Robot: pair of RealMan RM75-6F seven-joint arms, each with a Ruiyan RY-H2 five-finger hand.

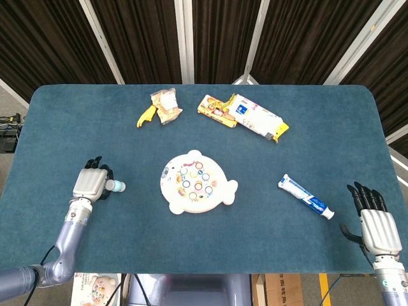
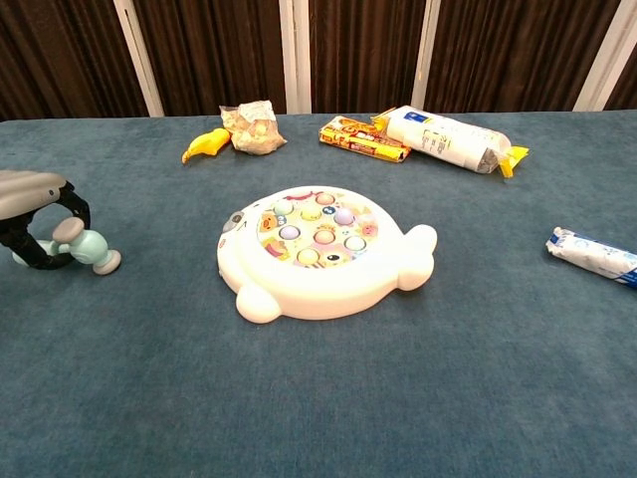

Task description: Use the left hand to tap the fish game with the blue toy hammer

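Observation:
The fish game [image 1: 196, 182] [image 2: 318, 249], a white fish-shaped board with coloured buttons, lies flat at the table's middle. The blue toy hammer [image 1: 115, 185] [image 2: 88, 246] lies on the cloth to its left, pale head pointing toward the game. My left hand [image 1: 89, 183] [image 2: 35, 199] arches over the hammer's handle, and its dark fingers curl down around it. Most of the handle is hidden under the hand. My right hand [image 1: 376, 226] hovers near the front right corner with fingers spread and nothing in it.
A toothpaste tube [image 1: 305, 196] [image 2: 595, 256] lies right of the game. Along the far side sit a yellow toy [image 1: 146, 115], a crumpled snack bag [image 1: 166, 105], a yellow snack pack [image 1: 217, 109] and a white packet [image 1: 258, 118].

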